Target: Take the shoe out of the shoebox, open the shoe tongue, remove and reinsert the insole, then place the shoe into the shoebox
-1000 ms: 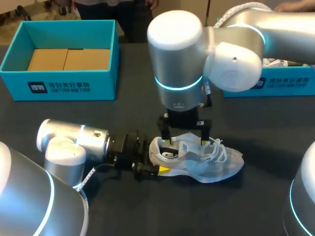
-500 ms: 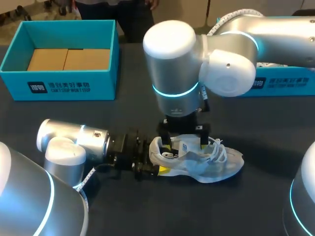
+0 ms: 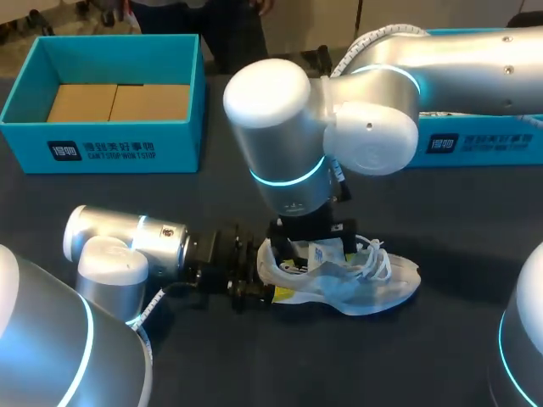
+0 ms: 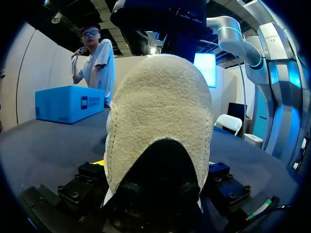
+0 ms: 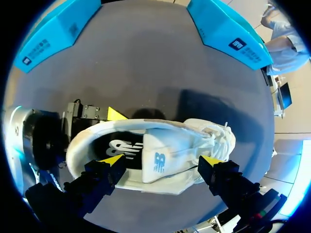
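Note:
A white sneaker (image 3: pixel 369 284) lies on the dark table with its toe pointing right. My left gripper (image 3: pixel 268 285) comes in low from the left, and the heel (image 4: pixel 160 116) sits between its fingers, which are shut on it. My right gripper (image 3: pixel 314 246) hangs straight over the shoe's mouth. It is open, with its yellow tips (image 5: pixel 114 160) standing on either side of the white tongue (image 5: pixel 158 160). The dark insole (image 5: pixel 119 145) shows inside the shoe (image 5: pixel 194 141), behind the tongue. My right arm hides part of the collar in the head view.
A teal shoebox (image 3: pixel 102 146) with brown cardboard inside stands at the back left. A second teal box (image 3: pixel 475 144) is at the back right, partly behind my right arm. Bare dark tabletop (image 3: pixel 407 356) lies in front of the shoe.
My right arm has come down and swung a little left, bringing its open fingers close around the shoe's mouth. The left gripper and the shoe have not moved.

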